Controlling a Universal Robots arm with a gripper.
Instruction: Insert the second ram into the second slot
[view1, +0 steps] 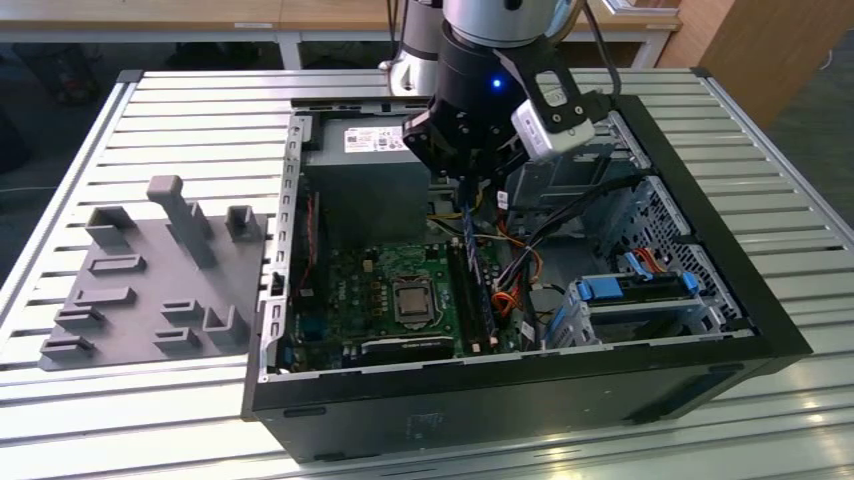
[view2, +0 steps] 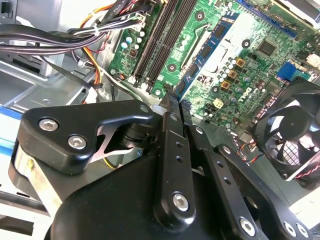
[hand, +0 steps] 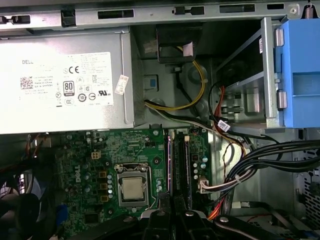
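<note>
My gripper (view1: 467, 188) hangs inside the open computer case, above the motherboard (view1: 380, 290). In both wrist views its fingers (view2: 170, 125) stand pressed close together. A thin blue edge, the second ram (view1: 469, 228), shows between them and hangs down from the fingertips; most of the strip is hidden by the fingers. Straight below lie the long black memory slots (view1: 478, 295), seen also in the first wrist view as slots (hand: 187, 160) just past the gripper (hand: 175, 209), and as slots (view2: 165, 35) in the second wrist view beyond the gripper (view2: 176, 102).
A grey power supply (hand: 65, 80) fills the case's back. Bundled cables (hand: 260, 160) run beside the slots. Blue drive-bay latches (view1: 641, 285) sit at the exterior view's right. The processor socket (hand: 132, 189) and a fan (view2: 292, 135) lie near. A grey parts fixture (view1: 147, 280) rests outside.
</note>
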